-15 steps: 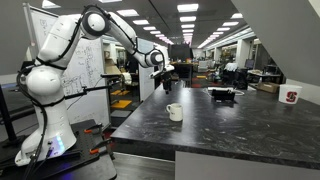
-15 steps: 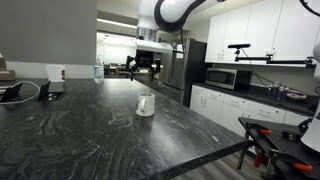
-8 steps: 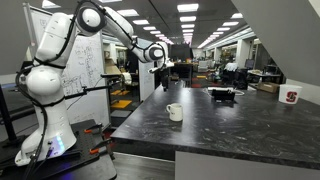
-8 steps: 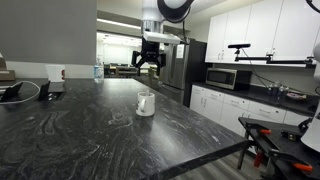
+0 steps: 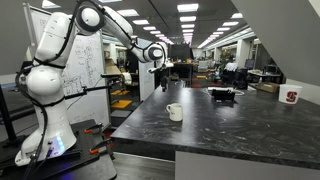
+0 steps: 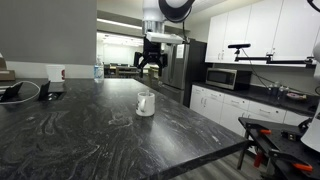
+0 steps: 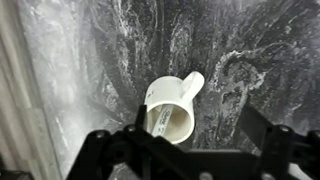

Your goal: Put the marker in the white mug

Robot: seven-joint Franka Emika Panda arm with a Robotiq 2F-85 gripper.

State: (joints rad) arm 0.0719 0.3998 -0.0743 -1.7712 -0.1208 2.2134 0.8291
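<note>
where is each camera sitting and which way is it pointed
Exterior view: off the counter corner beside the robot's base, facing along it into the office; shows the whole arm and gripper.
Exterior view: low over the counter, facing the kitchen cabinets; shows the gripper and some arm above.
Wrist view: looks straight down; the spread fingers fill the bottom edge.
Shared: all three show the white mug under the gripper.

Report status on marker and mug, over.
Gripper high above white mug, jaws open. Marker appears inside mug. Nothing between gripper and mug.
</note>
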